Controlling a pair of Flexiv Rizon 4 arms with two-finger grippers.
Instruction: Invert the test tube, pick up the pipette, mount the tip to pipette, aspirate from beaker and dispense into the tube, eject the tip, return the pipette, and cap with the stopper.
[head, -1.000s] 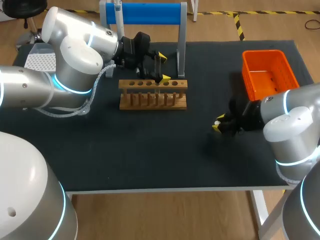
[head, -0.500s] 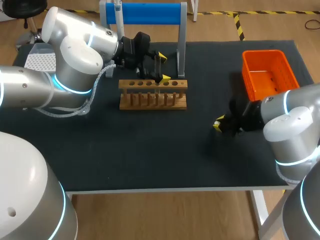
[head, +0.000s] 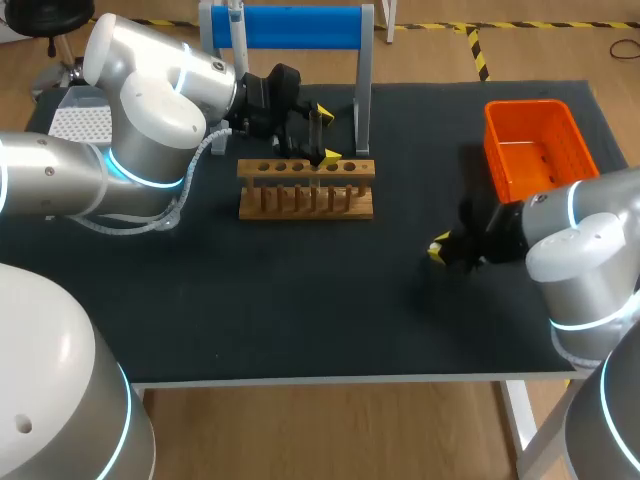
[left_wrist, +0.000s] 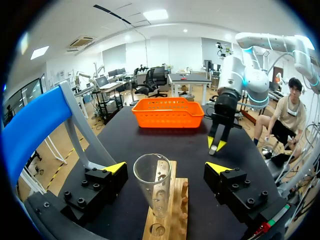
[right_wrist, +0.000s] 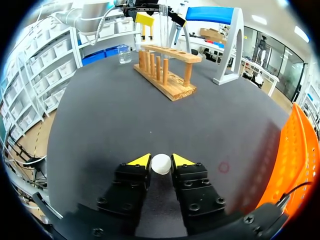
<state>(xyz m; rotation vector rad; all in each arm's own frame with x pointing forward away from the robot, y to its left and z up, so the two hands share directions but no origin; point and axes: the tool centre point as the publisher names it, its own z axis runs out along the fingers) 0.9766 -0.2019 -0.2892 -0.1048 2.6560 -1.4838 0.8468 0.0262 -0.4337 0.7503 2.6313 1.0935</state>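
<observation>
Over the right half of the wooden rack (head: 305, 190), at the far middle of the table (head: 300, 320), the left gripper (head: 327, 135) hung with its fingers spread wide. Its wrist view showed the glass test tube (left_wrist: 153, 182) rising mouth up from the rack between those fingers. The tube touched neither yellow tip, so that claw was released. From above, the tube was hard to make out against the gripper's dark body.

Right of the rack and nearer, the right gripper (right_wrist: 161, 161) sat low over the table, clenched on the small white stopper (right_wrist: 161, 164) with one finger on each side. The left wrist view caught this gripper from the front, well beyond the rack.

An orange basket (head: 535, 145) stood at the far right, just beyond the right arm. A blue-topped stand (head: 290, 27) rose behind the rack, its right post close behind the left gripper. The beaker (right_wrist: 125, 54) showed only in the right wrist view, past the rack's far end; in the head view the left arm covered that spot. A white perforated box (head: 78, 122) lay at the far left, partly hidden by the same arm.
</observation>
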